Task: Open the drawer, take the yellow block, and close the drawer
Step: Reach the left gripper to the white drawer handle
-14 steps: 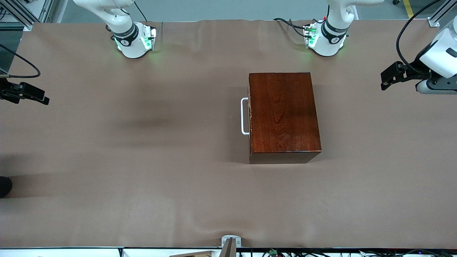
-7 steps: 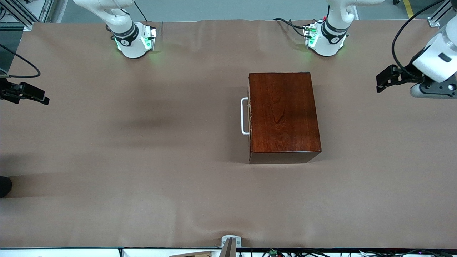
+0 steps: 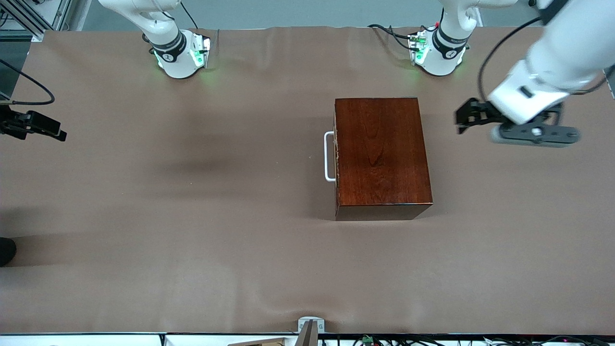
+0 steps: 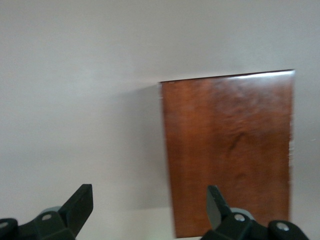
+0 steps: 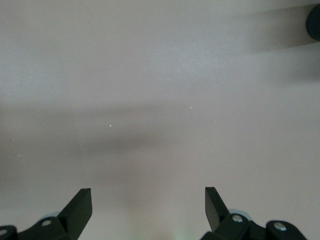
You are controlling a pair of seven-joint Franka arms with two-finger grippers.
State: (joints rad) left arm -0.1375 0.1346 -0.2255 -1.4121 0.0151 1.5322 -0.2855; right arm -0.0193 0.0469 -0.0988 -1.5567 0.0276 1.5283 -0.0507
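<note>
Sitting shut, drawer [image 3: 336, 156] hides its contents inside wooden box [image 3: 382, 156]. Left gripper [image 4: 150, 210] hovers beside box, fingers apart; right gripper [image 5: 148, 207] waits well apart, fingers spread.

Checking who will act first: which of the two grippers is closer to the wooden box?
The left gripper, open over bare table beside the wooden box at the left arm's end. The right gripper, also open, waits at the table's right-arm edge.

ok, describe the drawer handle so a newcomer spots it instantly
On the brown table stands one glossy reddish-brown wooden box, between the two arm bases and nearer the front camera. The handle is the white U-shaped bar on the box's face toward the right arm's end, the only white part on it.
</note>
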